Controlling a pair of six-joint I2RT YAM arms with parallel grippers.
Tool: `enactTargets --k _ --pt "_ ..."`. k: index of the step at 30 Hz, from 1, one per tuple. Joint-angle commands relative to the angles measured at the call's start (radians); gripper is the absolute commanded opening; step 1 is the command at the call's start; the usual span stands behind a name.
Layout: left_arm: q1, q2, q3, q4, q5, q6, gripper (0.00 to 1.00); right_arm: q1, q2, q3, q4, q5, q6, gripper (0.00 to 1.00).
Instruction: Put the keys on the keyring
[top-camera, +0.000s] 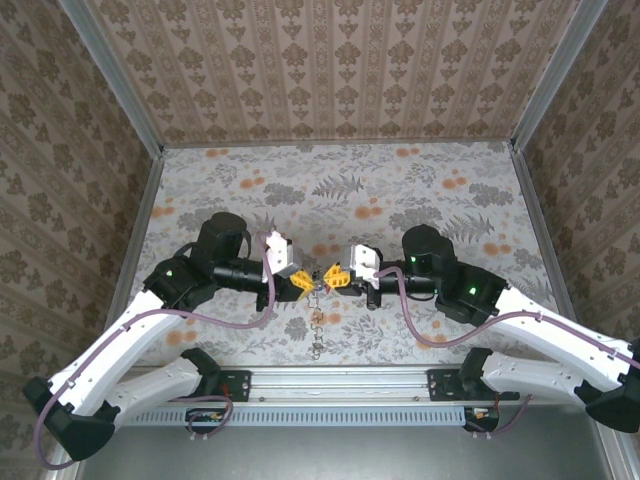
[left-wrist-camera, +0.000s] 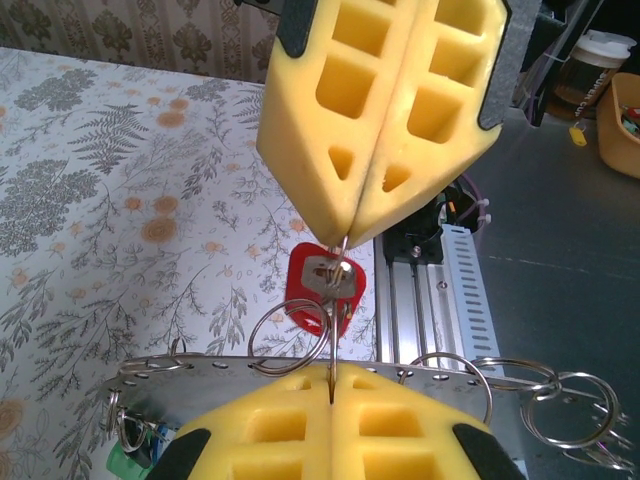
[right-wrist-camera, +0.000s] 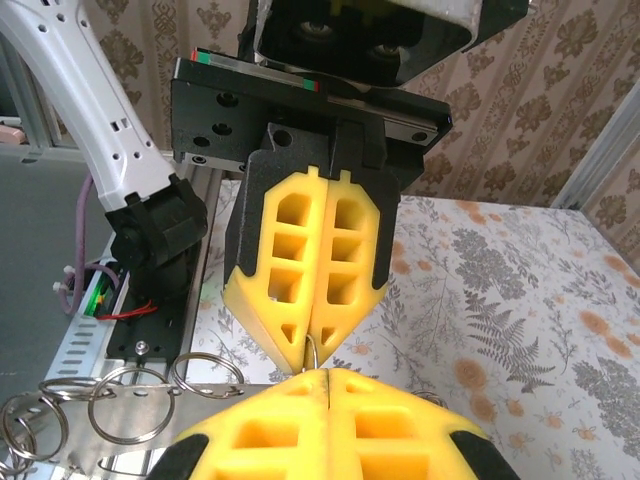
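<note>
The red key (left-wrist-camera: 318, 285) dangles on the thin wire of the keyring (left-wrist-camera: 288, 340), right in the gap between the two yellow-padded grippers, over the flowered table (top-camera: 430, 200). Now the left gripper (left-wrist-camera: 330, 378) is pinched tight on that wire from one side and the right gripper (left-wrist-camera: 350, 228) from the other, tips nearly touching. A flat metal strip with rings reaches toward the table's near edge.

The top external camera sits above and behind the near edge, looking down over the whole table (top-camera: 420, 190) from well back. Each wrist camera rides close behind its own fingers, the left facing right, the right facing left (straight at each other). All three share the middle, where the left gripper (top-camera: 306, 282) and right gripper (top-camera: 336, 277) stand tip to tip.
</note>
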Motion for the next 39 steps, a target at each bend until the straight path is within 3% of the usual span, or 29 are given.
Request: enactTargets --k 1,15,39 --pt "-0.002 -0.023 -0.001 0.022 0.022 0.019 0.0 0.007 -0.01 0.013 0.027 0.018 -0.012 0.0" --pt "0.006 -0.023 -0.001 0.023 0.022 0.019 0.0 0.021 0.019 0.022 0.034 -0.029 0.011 0.0" --pt "0.006 -0.029 -0.002 0.022 0.028 0.02 0.0 0.03 0.035 0.011 0.055 0.024 0.007 0.0"
